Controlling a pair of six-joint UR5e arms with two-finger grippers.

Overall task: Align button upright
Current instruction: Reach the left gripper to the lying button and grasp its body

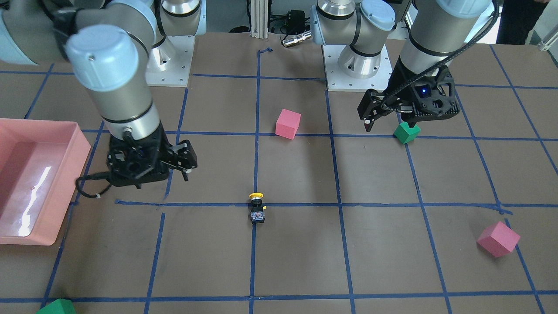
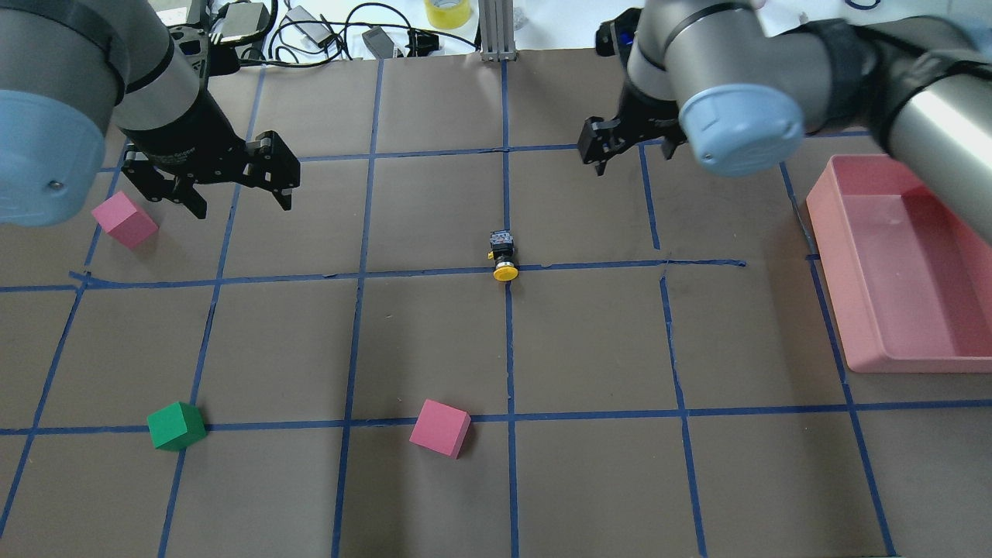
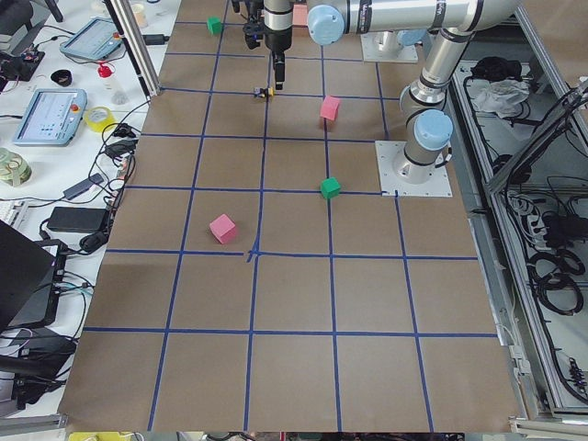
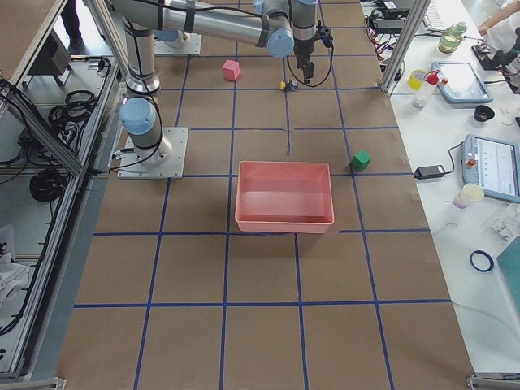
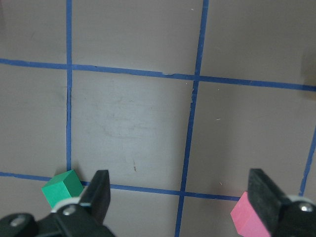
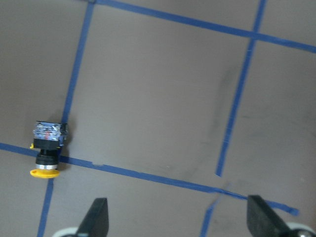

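Note:
The button point(image 1: 257, 207) lies on its side at the table's middle, on a crossing of blue tape lines. Its yellow cap points toward the robot and its contact block points away. It also shows in the overhead view point(image 2: 504, 255) and in the right wrist view point(image 6: 47, 147). My right gripper point(image 2: 612, 159) hangs open and empty above the table, beyond and to the right of the button; its fingers point(image 6: 98, 217) frame bare table. My left gripper point(image 2: 242, 203) is open and empty far to the button's left, its fingers point(image 5: 101, 195) over a green cube and a pink cube.
A pink tray point(image 2: 833, 232) stands at the right edge. Foam cubes lie scattered: pink point(image 2: 124, 219), green point(image 2: 177, 426) and pink point(image 2: 440, 428). Another green cube point(image 1: 56, 307) sits at the far edge. Cables and gear lie beyond the table.

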